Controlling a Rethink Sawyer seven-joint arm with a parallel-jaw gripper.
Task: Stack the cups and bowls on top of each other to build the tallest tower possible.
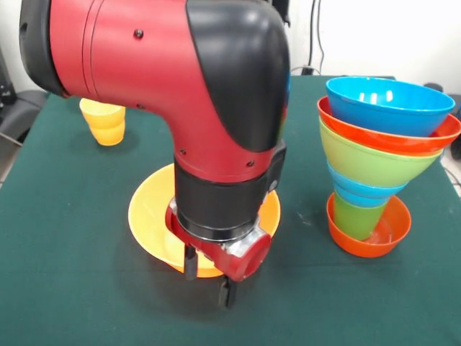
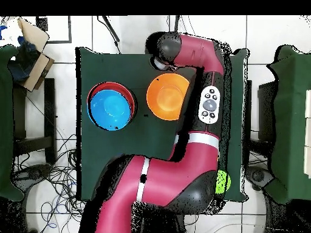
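Green cloth covers the table (image 1: 65,238), which stands on a tiled floor strewn with cables. Sawyer's red and black arm (image 1: 180,79) reaches low over the cloth, its gripper (image 1: 209,277) at the near rim of a wide, shallow yellow-orange bowl (image 1: 148,216); two dark fingers (image 1: 190,263) point down with a gap between them, holding nothing. Well apart to one side stands the tower (image 1: 382,151): a red-orange bowl lowest, then a green cup, then blue, green, orange and blue bowls widening upward. Near the far edge sit stacked yellow-orange cups (image 1: 104,122).
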